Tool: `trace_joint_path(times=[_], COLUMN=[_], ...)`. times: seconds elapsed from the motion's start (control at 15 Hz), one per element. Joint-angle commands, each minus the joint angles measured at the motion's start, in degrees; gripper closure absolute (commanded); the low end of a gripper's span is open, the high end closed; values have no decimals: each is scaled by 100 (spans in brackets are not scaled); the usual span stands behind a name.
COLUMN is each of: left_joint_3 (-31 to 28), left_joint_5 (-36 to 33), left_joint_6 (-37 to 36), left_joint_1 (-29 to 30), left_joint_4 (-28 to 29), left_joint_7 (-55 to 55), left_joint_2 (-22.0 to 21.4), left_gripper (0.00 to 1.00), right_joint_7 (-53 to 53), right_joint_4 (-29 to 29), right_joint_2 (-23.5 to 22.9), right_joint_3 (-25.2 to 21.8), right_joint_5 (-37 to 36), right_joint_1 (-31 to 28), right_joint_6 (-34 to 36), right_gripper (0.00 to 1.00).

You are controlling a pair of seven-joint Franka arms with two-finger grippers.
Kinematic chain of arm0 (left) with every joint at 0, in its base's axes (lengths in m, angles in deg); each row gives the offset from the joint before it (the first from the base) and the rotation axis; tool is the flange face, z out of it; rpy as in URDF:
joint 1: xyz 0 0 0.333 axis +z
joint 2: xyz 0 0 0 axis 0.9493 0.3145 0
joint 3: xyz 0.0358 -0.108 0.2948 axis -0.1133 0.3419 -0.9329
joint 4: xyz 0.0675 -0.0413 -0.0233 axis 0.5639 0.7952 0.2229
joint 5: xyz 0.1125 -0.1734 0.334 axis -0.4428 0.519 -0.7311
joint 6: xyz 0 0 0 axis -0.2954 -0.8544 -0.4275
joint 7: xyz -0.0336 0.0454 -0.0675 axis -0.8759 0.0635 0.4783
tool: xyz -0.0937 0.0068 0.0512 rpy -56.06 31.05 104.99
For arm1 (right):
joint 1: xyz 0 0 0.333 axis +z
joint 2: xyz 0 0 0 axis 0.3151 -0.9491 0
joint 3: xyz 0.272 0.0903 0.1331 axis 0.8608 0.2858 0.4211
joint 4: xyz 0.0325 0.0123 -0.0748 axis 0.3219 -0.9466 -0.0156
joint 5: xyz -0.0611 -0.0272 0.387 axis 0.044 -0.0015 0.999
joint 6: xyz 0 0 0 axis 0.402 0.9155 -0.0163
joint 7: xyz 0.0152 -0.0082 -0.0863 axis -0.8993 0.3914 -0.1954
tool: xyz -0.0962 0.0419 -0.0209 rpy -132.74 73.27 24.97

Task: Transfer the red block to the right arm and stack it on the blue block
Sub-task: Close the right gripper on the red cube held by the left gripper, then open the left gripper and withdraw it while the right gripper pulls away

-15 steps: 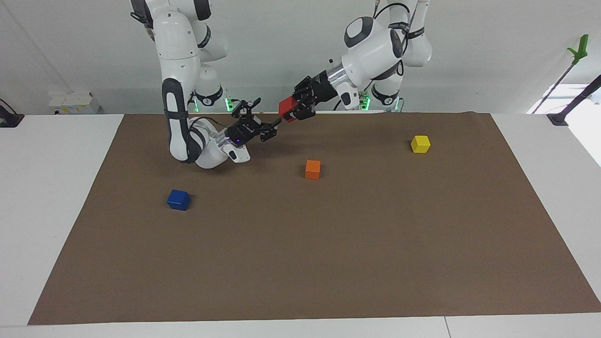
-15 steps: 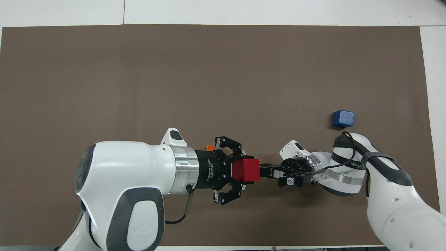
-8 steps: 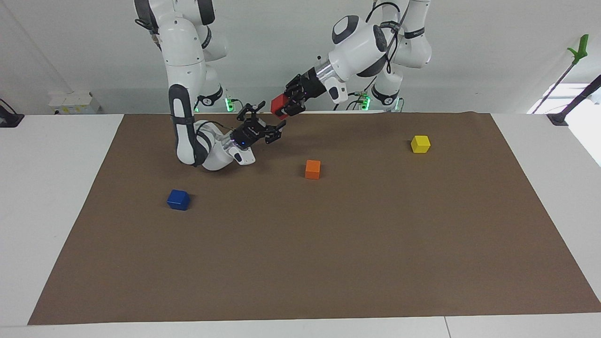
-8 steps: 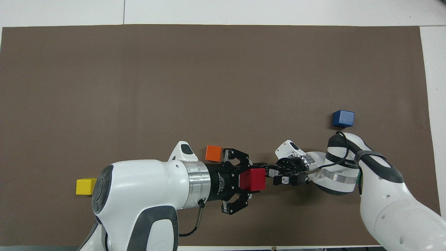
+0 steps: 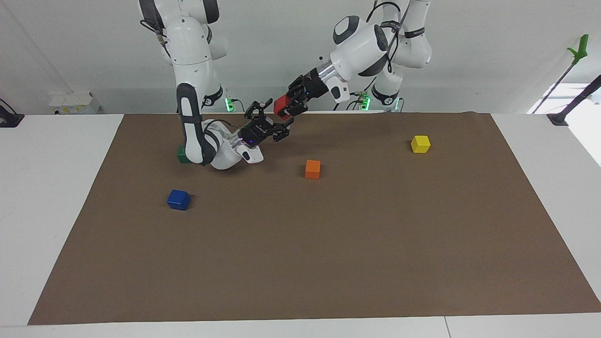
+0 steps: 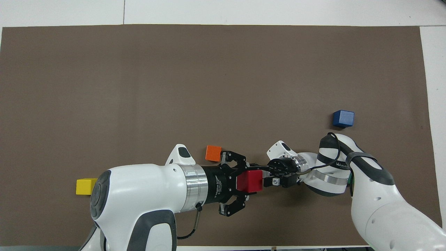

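Observation:
My left gripper [image 5: 284,106] is shut on the red block [image 5: 281,103] and holds it in the air over the mat's edge nearest the robots. In the overhead view the red block [image 6: 249,181] sits between the left gripper's fingers [image 6: 232,207]. My right gripper [image 5: 285,129], with its blue light, is open and points up at the block from just below it. In the overhead view the right gripper's tips [image 6: 262,174] reach the block's edge. The blue block [image 5: 178,199] lies on the mat toward the right arm's end, also in the overhead view [image 6: 343,118].
An orange block [image 5: 312,169] lies on the brown mat [image 5: 328,258] near the middle. A yellow block [image 5: 420,143] lies toward the left arm's end. A dark green block [image 5: 181,154] peeks out beside the right arm's forearm.
The left gripper lowered the red block a little. The right gripper moved sideways until its tips are at the block. The right forearm shifted and uncovered the green block.

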Motion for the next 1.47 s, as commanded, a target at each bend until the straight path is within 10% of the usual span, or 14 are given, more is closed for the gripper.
trace_joint_path(times=[0.0, 0.53, 0.6, 0.67, 1.4], left_joint_3=[-48, -57, -57, -57, -74], left_joint_5=[99, 99, 99, 99, -357], left_joint_6=[142, 142, 142, 142, -216], left_joint_1=[-118, -118, -109, -109, 794], left_joint_4=[281, 334, 334, 308, 193], left_joint_7=[179, 145, 110, 57, 127], left_joint_2=[-208, -235, -235, -226, -243], left_gripper=[100, 100, 89, 1, 0], right_joint_7=[-25, -52, -51, -51, 19], right_joint_4=[31, 31, 31, 31, 93], right_joint_2=[9, 123, 132, 132, 194], right_joint_3=[7, 7, 7, 7, 7], right_joint_5=[77, 50, 50, 50, 59], right_joint_1=[97, 97, 97, 97, 79], right_joint_6=[-232, -488, -488, -488, -541], right_gripper=[99, 100, 100, 100, 100])
